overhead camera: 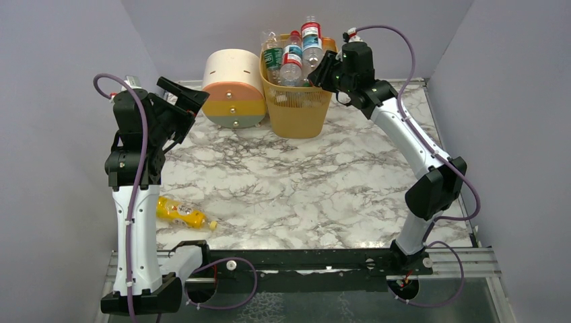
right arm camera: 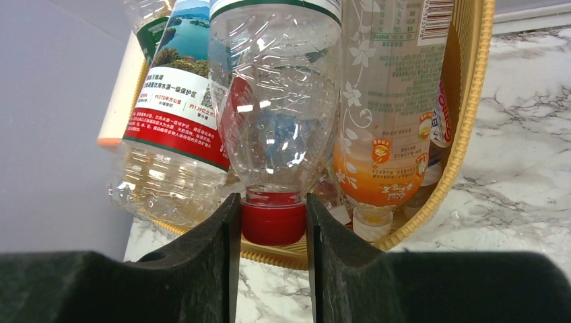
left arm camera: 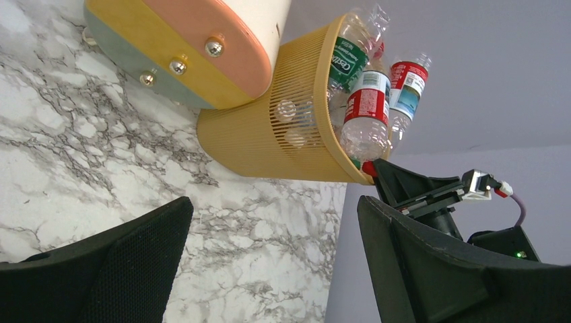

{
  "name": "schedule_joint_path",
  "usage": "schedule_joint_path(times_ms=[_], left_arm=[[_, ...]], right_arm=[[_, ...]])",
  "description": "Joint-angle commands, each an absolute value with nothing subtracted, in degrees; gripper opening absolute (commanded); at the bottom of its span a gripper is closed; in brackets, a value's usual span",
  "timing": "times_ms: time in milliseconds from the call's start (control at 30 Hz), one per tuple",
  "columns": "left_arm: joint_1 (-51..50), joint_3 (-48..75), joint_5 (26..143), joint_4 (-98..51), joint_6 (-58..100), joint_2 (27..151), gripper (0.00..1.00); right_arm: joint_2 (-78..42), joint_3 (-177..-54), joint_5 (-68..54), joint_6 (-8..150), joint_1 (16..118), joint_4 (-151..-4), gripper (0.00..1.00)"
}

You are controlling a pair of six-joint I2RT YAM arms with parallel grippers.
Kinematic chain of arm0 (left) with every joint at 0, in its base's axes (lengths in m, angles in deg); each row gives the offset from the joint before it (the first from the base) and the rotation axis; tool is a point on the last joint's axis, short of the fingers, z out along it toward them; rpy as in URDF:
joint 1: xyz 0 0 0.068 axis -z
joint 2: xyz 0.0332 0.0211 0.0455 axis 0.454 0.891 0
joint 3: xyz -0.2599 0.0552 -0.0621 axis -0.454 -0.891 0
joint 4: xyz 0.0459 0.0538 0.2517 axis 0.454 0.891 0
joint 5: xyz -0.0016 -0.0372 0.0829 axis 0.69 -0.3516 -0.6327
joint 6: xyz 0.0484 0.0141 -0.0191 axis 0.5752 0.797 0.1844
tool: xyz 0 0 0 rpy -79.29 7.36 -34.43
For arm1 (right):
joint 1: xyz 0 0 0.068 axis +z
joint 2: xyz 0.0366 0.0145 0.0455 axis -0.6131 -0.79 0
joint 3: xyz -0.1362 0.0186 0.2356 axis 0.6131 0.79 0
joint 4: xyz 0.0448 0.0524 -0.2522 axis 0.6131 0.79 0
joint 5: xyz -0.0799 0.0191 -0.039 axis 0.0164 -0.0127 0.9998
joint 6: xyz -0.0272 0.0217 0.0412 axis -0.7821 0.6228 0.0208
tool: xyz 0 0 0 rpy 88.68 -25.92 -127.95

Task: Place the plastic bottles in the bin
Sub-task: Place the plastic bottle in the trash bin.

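Observation:
The yellow-orange bin (overhead camera: 296,108) stands at the back of the table, packed with several upright plastic bottles (overhead camera: 291,60). My right gripper (overhead camera: 324,70) is at the bin's right rim. In the right wrist view it (right arm camera: 273,202) is opening around the red cap (right arm camera: 273,221) of a clear bottle (right arm camera: 276,101) that leans over the rim (right arm camera: 464,134) among the others. A yellow-orange bottle (overhead camera: 178,212) lies on the table at the front left. My left gripper (overhead camera: 185,101) is raised at the left, open and empty (left arm camera: 273,256), facing the bin (left arm camera: 269,134).
A round cream-orange-green drawer unit (overhead camera: 233,91) stands against the bin's left side and also shows in the left wrist view (left arm camera: 202,40). Grey walls close the table on three sides. An orange-labelled bottle (right arm camera: 390,121) and a red-labelled one (right arm camera: 175,121) flank the clear bottle.

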State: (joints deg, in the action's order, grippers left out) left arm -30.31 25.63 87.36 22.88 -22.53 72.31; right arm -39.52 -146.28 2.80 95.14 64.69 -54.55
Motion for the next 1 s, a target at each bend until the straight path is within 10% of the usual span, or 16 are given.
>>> schedule_joint_path(times_ms=[0, 333, 967], left_arm=[[-30.43, 25.15, 88.63, 21.33, -21.9, 71.09, 0.99], [-30.41, 25.31, 88.8, 21.33, -22.42, 70.97, 0.99], [-30.4, 24.49, 88.72, 21.42, -22.42, 70.18, 0.99]], right_arm=[[-36.75, -146.14, 2.58, 94.23, 64.36, -53.5, 0.46], [-34.53, -147.25, 4.17, 92.62, 64.35, -51.63, 0.62], [-32.2, -147.42, 6.53, 90.44, 64.29, -50.65, 0.63]])
